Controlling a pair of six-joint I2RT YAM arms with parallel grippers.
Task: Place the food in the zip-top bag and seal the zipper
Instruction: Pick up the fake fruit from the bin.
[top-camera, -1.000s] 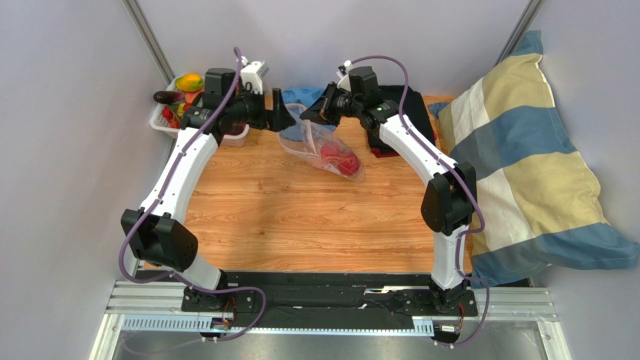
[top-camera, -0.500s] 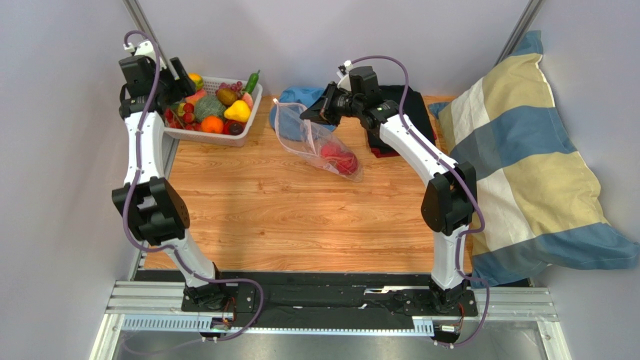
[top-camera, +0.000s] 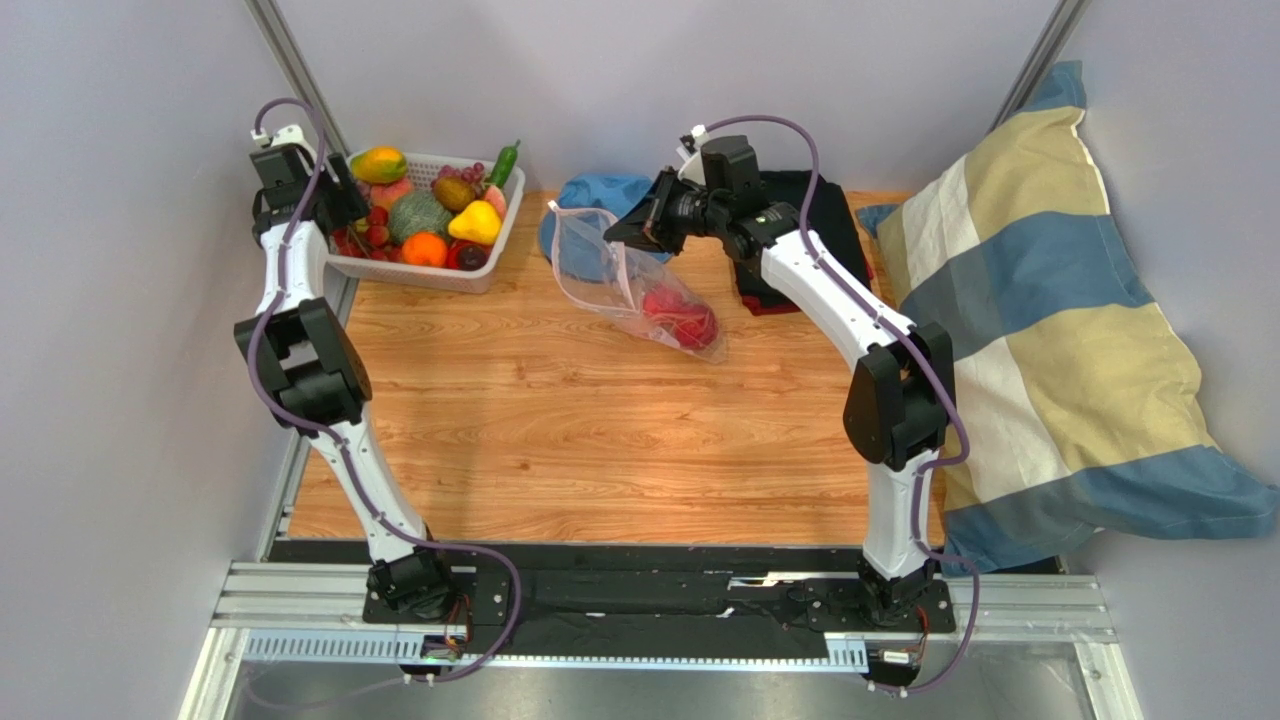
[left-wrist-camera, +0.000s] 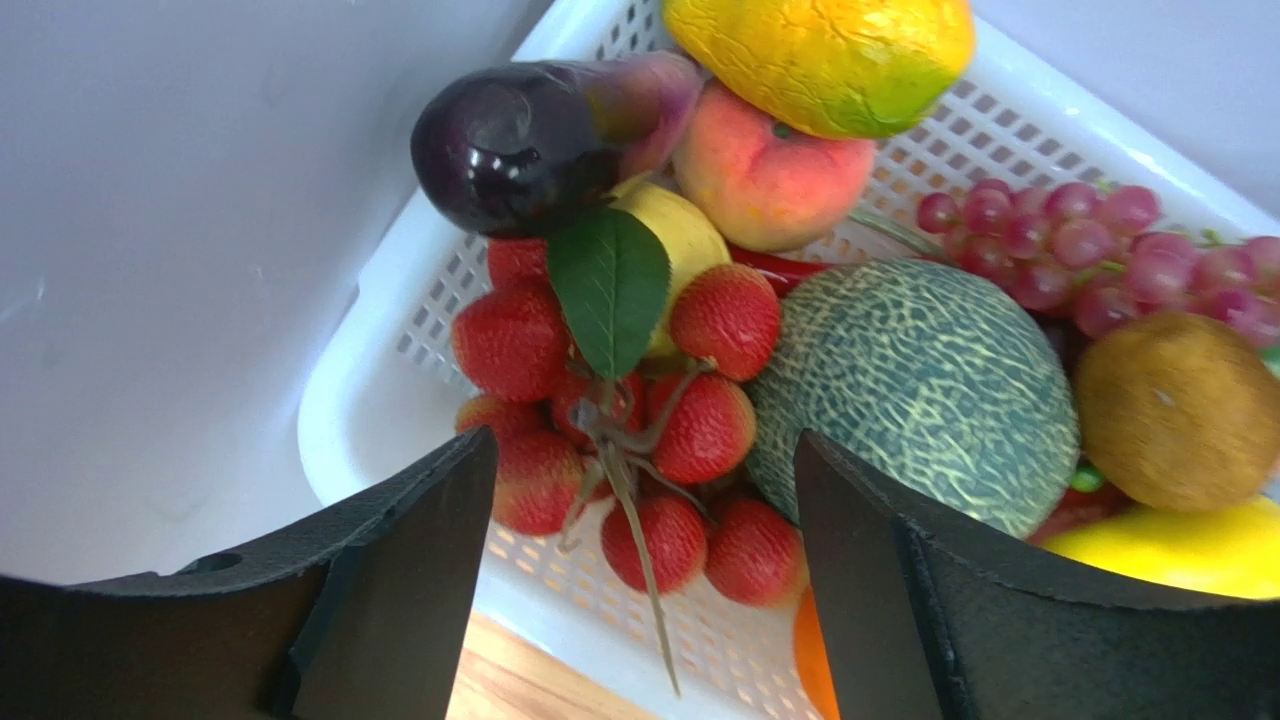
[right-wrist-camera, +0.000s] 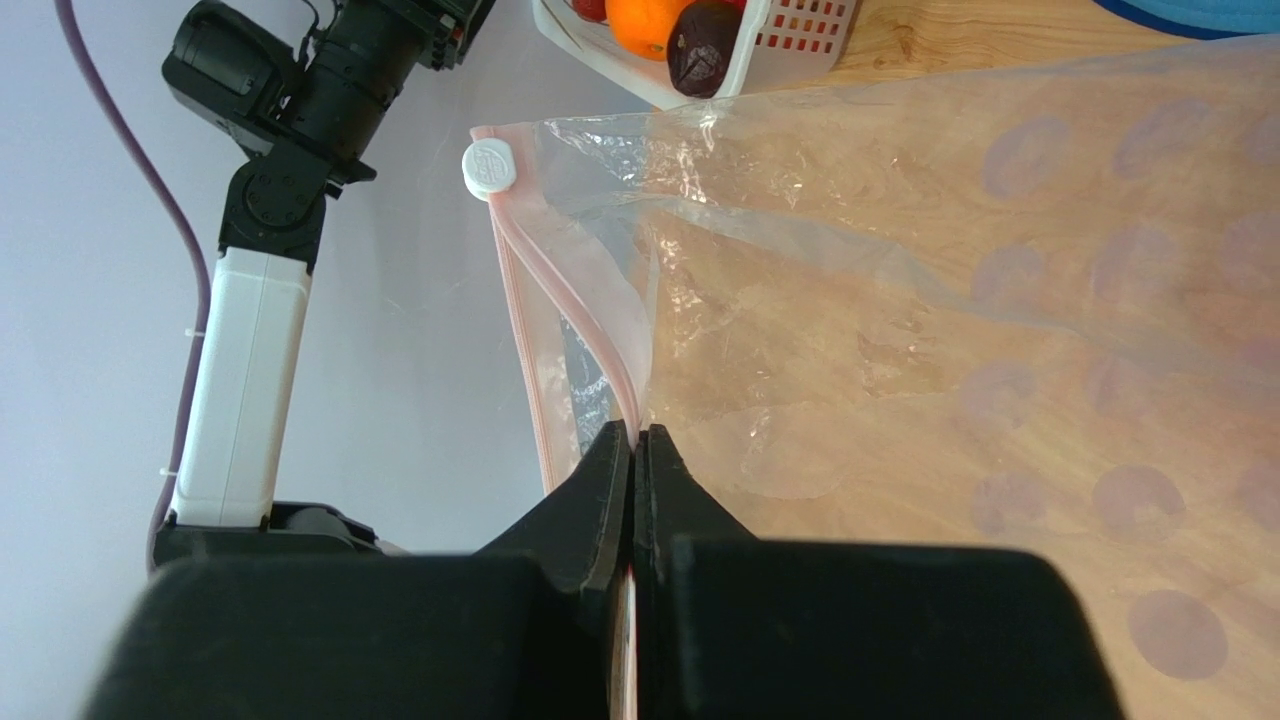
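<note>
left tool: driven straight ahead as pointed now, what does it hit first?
Most likely the strawberry cluster in the white basket, centred ahead of the open left tool. The green melon sits just beside that line; depth unclear.

**Around the wooden table: basket, hat, pillow**

A pale wooden table (top-camera: 601, 435) with visible grain fills the middle of the overhead view. A white slatted plastic basket (top-camera: 413, 276) sits at its upper left corner, next to the grey wall (top-camera: 135, 300). The left wrist view shows the basket's rounded rim (left-wrist-camera: 346, 405) and perforated floor. A blue hat (top-camera: 601, 192) lies at upper centre along the table's far edge. Just right of it is a dark, folded-looking item (top-camera: 839, 210), partly hidden. A large pillow (top-camera: 1082, 330) striped in blue, yellow and white runs down the right side, overlapping the table's right edge. Slanted metal poles (top-camera: 301, 75) stand in both upper corners.
</note>
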